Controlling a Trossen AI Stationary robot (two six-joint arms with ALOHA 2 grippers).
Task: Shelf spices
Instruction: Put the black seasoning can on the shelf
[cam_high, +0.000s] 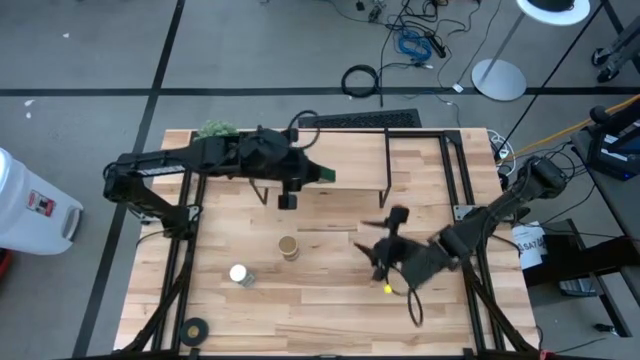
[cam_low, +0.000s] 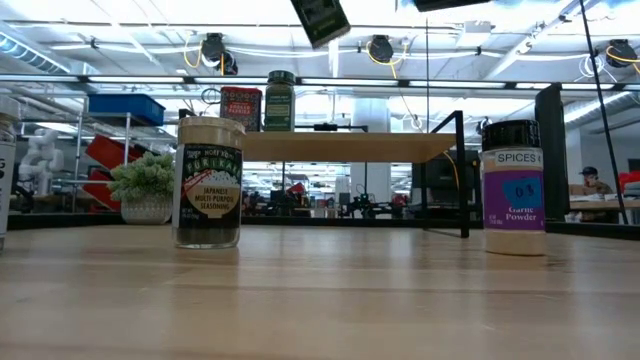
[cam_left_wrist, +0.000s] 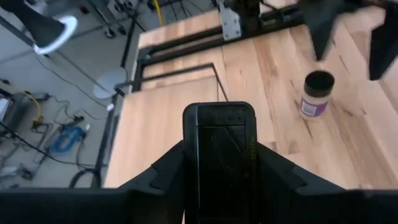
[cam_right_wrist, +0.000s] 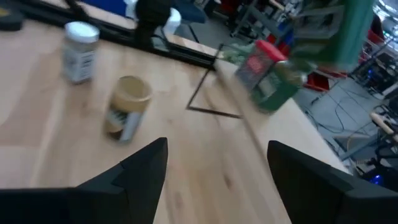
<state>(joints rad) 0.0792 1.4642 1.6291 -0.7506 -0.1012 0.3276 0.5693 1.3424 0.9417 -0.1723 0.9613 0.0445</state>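
My left gripper (cam_high: 318, 175) (cam_left_wrist: 219, 180) is shut on the dark square tin (cam_left_wrist: 219, 149) (cam_low: 320, 20) and holds it above the shelf (cam_low: 340, 147) (cam_high: 345, 150). A red tin (cam_low: 241, 108) (cam_right_wrist: 252, 62) and a green-lidded jar (cam_low: 280, 100) stand on the shelf's board. On the table stand a tan-lidded jar (cam_high: 289, 247) (cam_low: 208, 180), a white-lidded jar (cam_high: 240, 274) and a black-lidded jar (cam_low: 515, 185) (cam_left_wrist: 316, 93). My right gripper (cam_high: 385, 258) (cam_right_wrist: 214, 180) hovers open by the black-lidded jar and touches nothing. My left gripper pinches the dark square tin between its two fingers (cam_left_wrist: 168, 174), one on each long side (cam_left_wrist: 194, 165). The fingers come slanting down from the table's left. The tin is lifted clear above the shelf's board and shows tilted in the low view.
A fuzzy green plant (cam_high: 215, 128) (cam_low: 145, 185) sits at the table's far left corner. A black tape roll (cam_high: 195, 328) lies near the near left edge. The shelf's black legs (cam_low: 462, 175) stand behind the jars. Bare wood lies between the jars and the near edge.
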